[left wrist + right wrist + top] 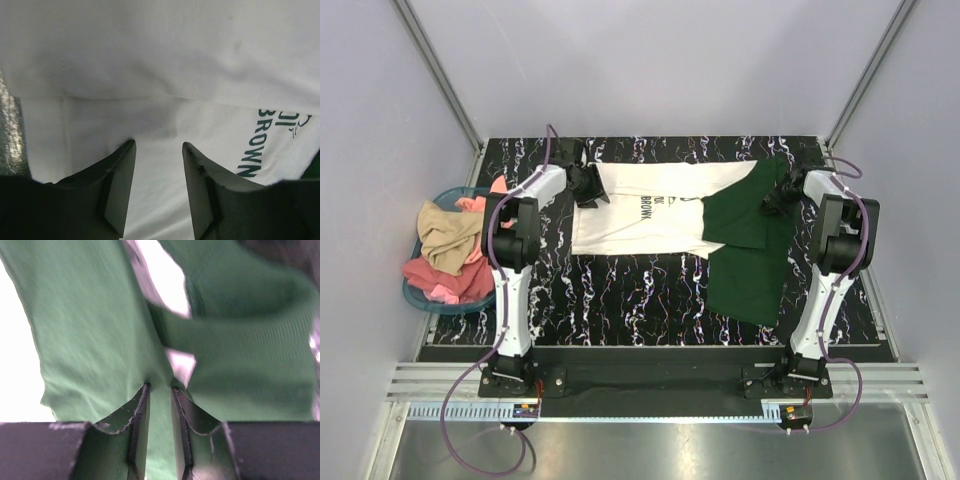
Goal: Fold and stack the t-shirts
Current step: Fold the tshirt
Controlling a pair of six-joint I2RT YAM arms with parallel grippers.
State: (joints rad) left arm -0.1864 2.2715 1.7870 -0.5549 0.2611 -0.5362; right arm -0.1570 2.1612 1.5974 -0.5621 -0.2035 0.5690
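Note:
A cream-white t-shirt with dark lettering lies spread across the back middle of the table. A dark green t-shirt lies over its right edge and runs toward the near right. My left gripper is at the white shirt's left end. In the left wrist view that gripper stands open just above the white cloth, with nothing pinched. My right gripper is at the green shirt's top right corner. In the right wrist view its jaws are narrowed on a bunched fold of green cloth.
A blue basket holding tan, pink and red clothes stands on the table's left end. The table top is black with white marbling. Metal frame posts and pale walls stand on both sides and behind.

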